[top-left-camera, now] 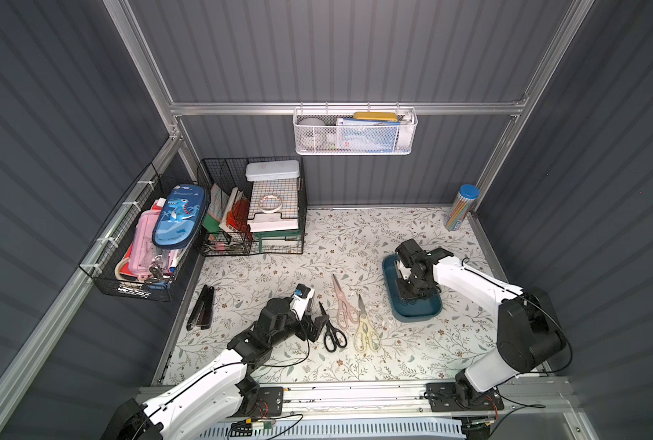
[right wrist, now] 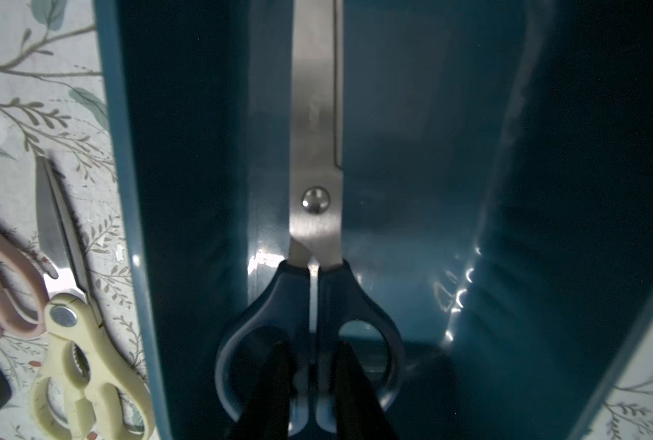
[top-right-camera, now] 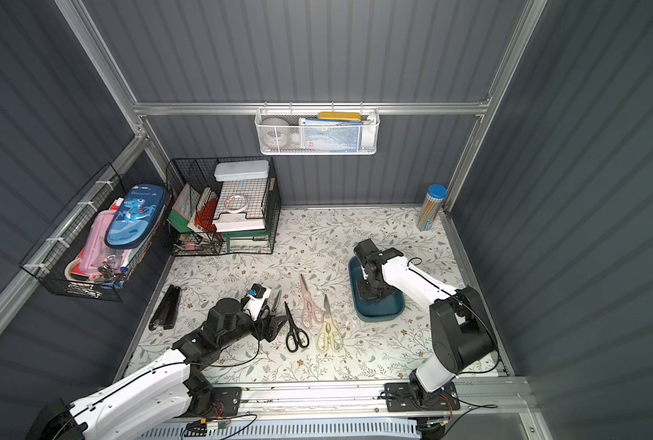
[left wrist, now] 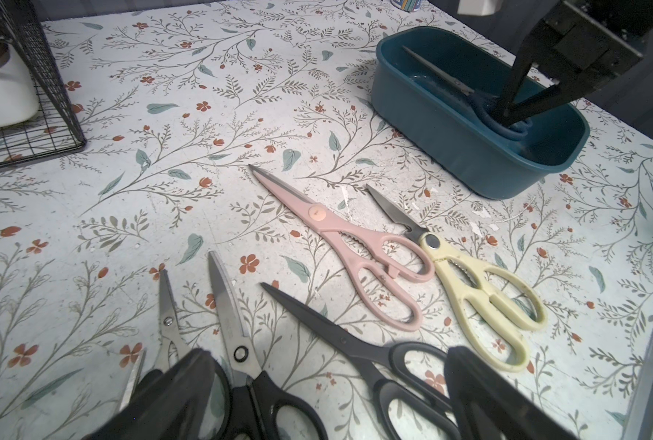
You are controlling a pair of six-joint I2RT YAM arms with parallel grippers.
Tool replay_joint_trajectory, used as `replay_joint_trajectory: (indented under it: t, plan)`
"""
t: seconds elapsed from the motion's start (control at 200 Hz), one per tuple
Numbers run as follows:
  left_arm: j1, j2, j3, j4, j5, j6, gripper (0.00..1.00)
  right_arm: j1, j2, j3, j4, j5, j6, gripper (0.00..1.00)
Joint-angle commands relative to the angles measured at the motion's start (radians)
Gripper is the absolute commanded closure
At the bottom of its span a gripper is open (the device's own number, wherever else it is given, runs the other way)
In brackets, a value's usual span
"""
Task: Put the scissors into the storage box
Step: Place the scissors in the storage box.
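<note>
The blue-handled scissors are showing plain steel blades closed together, a round rivet and dark blue handle loops. They are lying lengthwise inside the storage box, a dark teal tub with rounded corners. The right tool is reaching down into the box, its fingers squeezed nearly together on the bars between the two loops, gripping that pair. Whether the handles are touching the box floor I cannot tell.

The storage box is standing on the flowered desk. Near it the pink scissors and the pale-yellow scissors are lying flat side by side, touching near the handles. Beside them are lying the black-handled scissors. The left tool is hovering low over that black pair with its fingers spread wide, holding nothing.

In both top views the right arm is covering most of the box's inside, so the gripped pair is hardly showing. The left arm is hiding the pairs beneath it. In the left wrist view the tool's fingers and the picture's edge are cutting off the handles of a steel-bladed pair and a small pair. A lone blade tip is poking out beside them. In the right wrist view the picture's edge is cutting off the blade tips.
</note>
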State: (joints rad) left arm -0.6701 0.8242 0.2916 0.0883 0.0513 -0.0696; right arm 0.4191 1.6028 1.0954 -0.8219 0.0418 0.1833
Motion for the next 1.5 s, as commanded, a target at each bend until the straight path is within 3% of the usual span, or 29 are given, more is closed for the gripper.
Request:
replay_joint_trajectory:
  t: [0.0, 0.26, 0.685, 0.971, 1.196, 1.316, 1.496]
  plan:
    - [-0.006, 0.005, 0.020, -0.012, -0.005, -0.008, 0.01, 0.014, 0.034, -0.002, 0.029, -0.001, -0.033, 0.91]
    - [-0.006, 0.005, 0.024, -0.015, 0.000, -0.010, 0.01, 0.115, 0.127, 0.008, 0.079, -0.002, 0.008, 0.92]
    - [-0.006, 0.000, 0.024, -0.017, 0.005, -0.013, 0.01, 0.165, 0.184, 0.038, 0.093, 0.004, 0.250, 0.91]
    - [-0.006, -0.007, 0.024, -0.023, -0.003, -0.016, 0.01, 0.176, 0.161, 0.097, 0.028, 0.092, 0.205, 0.59]
    - [-0.006, -0.092, 0.004, -0.056, -0.062, -0.042, 0.01, 0.221, 0.039, 0.178, -0.072, 0.176, 0.180, 0.56]
    - [-0.006, -0.134, -0.010, -0.077, -0.063, -0.065, 0.01, 0.283, -0.053, 0.166, -0.053, 0.107, 0.209, 0.55]
    - [-0.005, -0.137, -0.013, -0.074, -0.068, -0.068, 0.01, 0.463, -0.090, 0.114, -0.005, 0.015, 0.268, 0.51]
